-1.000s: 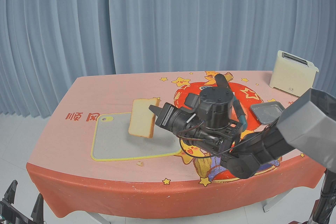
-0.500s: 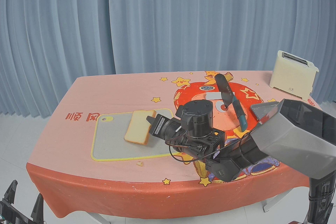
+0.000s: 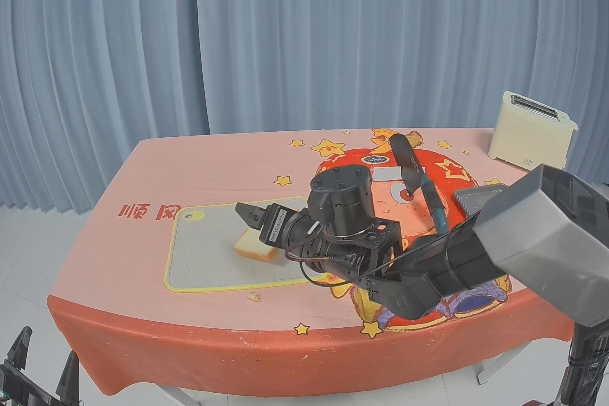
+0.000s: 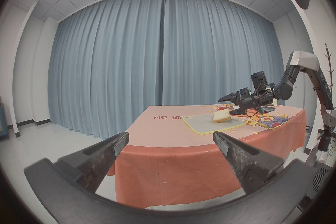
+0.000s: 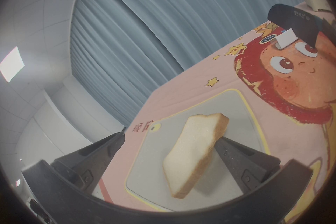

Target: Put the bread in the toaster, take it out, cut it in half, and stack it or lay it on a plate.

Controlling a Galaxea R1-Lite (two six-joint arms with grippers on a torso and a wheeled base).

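Right hand was apart over the cutting board, hiding part of the bread. Left hand was apart too.

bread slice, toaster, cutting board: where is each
bread slice (image 5: 192,151), right wrist view, middle of its pale face
toaster (image 3: 530,141), head view, front wall
cutting board (image 3: 203,255), head view, bare grey surface

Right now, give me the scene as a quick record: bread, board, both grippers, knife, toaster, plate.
bread: on the board, tilted, leaning on one right gripper finger
board: near the table's front edge
right gripper: open, low over the board, not clamping the bread
left gripper: open, off the table, low
knife: flat on the cloth behind the right arm
toaster: far right corner
plate: grey, partly hidden by the right arm
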